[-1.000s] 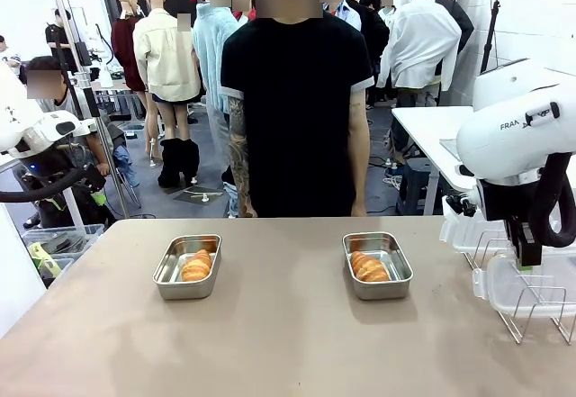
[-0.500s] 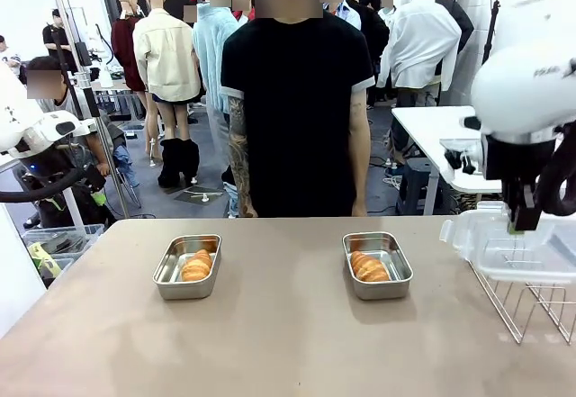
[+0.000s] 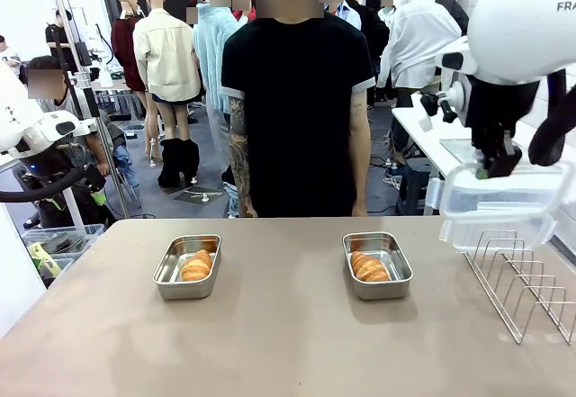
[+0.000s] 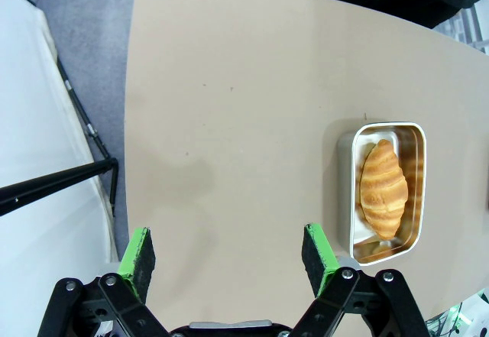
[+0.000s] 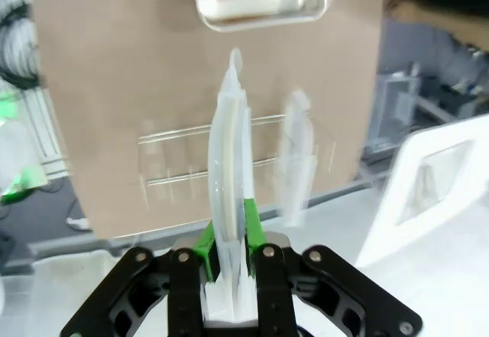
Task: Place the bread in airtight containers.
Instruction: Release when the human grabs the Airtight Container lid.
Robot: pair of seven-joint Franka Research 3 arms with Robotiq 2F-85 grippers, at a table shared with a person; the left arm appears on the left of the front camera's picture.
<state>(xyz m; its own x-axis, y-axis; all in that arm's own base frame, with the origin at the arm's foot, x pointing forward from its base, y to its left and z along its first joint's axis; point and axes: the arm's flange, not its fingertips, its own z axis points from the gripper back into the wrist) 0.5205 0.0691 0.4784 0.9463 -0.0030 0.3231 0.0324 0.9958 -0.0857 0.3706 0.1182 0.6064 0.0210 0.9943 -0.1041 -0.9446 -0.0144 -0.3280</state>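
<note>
Two steel containers sit on the table, each with a croissant inside: the left container (image 3: 171,280) holds one piece of bread (image 3: 196,266), and the right container (image 3: 399,278) holds the other (image 3: 369,267). My right gripper (image 3: 489,170) hangs high at the right, shut on the edge of a clear plastic lid (image 3: 499,206). The right wrist view shows that lid (image 5: 228,153) edge-on between the green pads (image 5: 249,226), far above the wire rack. My left gripper (image 4: 229,249) stands open with nothing in it, off to the side of the left container (image 4: 344,199) and its bread (image 4: 383,188).
A wire rack (image 3: 526,280) stands at the table's right edge, below the raised lid. A person in a black shirt (image 3: 292,100) stands at the far side. In the left wrist view, the table's edge (image 4: 130,146) drops off to the floor.
My right arm has risen, lifting the clear lid up out of the wire rack. The left gripper, containers and bread have not moved.
</note>
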